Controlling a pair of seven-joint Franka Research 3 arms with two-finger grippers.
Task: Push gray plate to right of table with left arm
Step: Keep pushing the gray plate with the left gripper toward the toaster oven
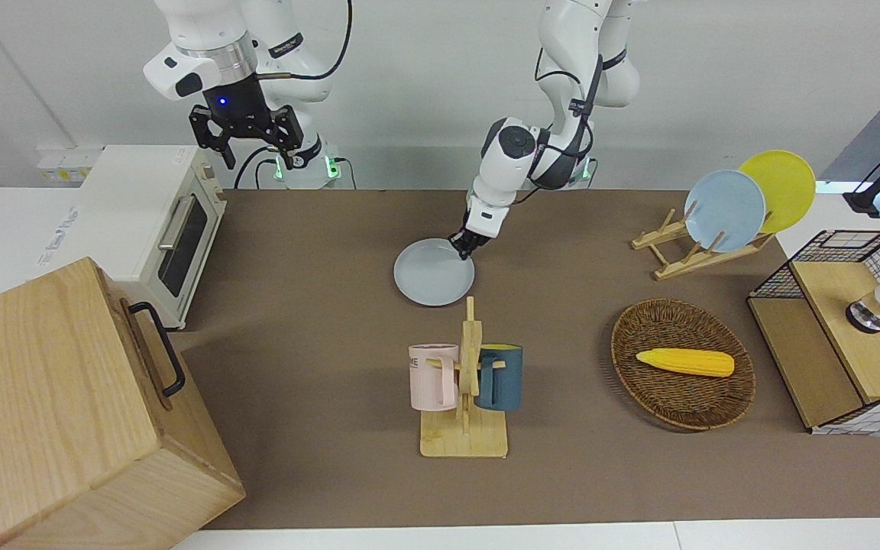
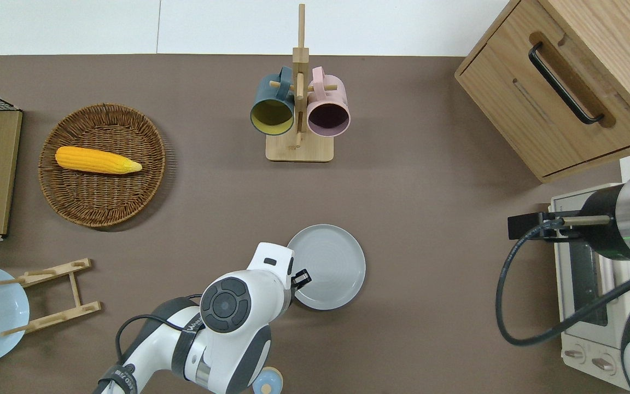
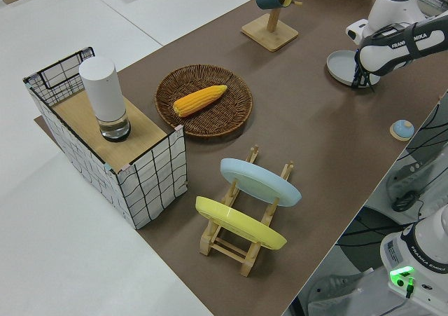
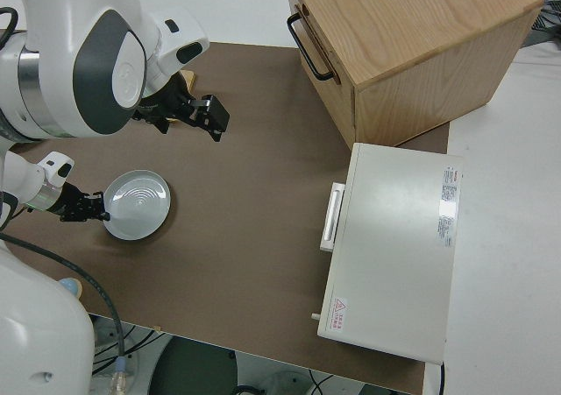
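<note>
The gray plate [image 1: 434,272] [image 2: 327,266] [image 3: 346,65] [image 4: 136,204] lies flat on the brown table [image 1: 295,344], about mid-length and nearer to the robots than the mug stand. My left gripper [image 1: 464,246] [image 2: 298,279] [image 3: 360,78] [image 4: 88,209] is down at the plate's rim, on the edge that faces the left arm's end of the table. Its fingers are shut and hold nothing, touching or almost touching the rim. The right arm is parked, its gripper [image 1: 257,156] open.
A wooden mug stand [image 1: 467,382] carries a pink and a dark blue mug. Toward the left arm's end are a wicker basket [image 1: 683,363] with corn, a rack [image 1: 677,256] holding blue and yellow plates, and a wire-sided shelf [image 1: 845,328]. A toaster oven [image 1: 150,221] and wooden cabinet [image 1: 66,412] fill the right arm's end.
</note>
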